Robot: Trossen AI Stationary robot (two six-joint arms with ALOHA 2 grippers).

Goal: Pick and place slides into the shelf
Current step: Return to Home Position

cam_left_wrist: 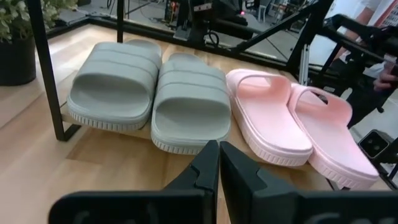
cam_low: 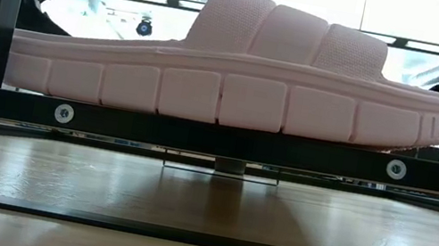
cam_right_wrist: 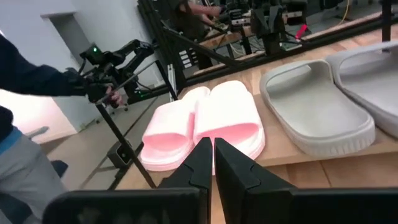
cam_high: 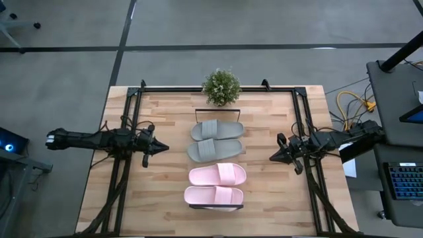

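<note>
All four sandals lie in a row on the shelf [cam_right_wrist: 292,155]: the grey slides [cam_high: 216,130] at the far end by the plant [cam_high: 221,86], the pink slides [cam_high: 217,174] nearer. The left arm [cam_high: 112,139] and right arm [cam_high: 324,140] hang out to either side, jaws clenched on nothing. I'd draw each straight outward and level, clear of the wire frame [cam_low: 225,140] and the rails of the counter [cam_high: 165,198].

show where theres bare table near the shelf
Bare wooden tabletop lies either side of the narrow light-wood shelf, bordered by the left gripper and the right gripper. The shelf is crowded: grey slide sandals and pale pink slide sandals fill it.
</note>
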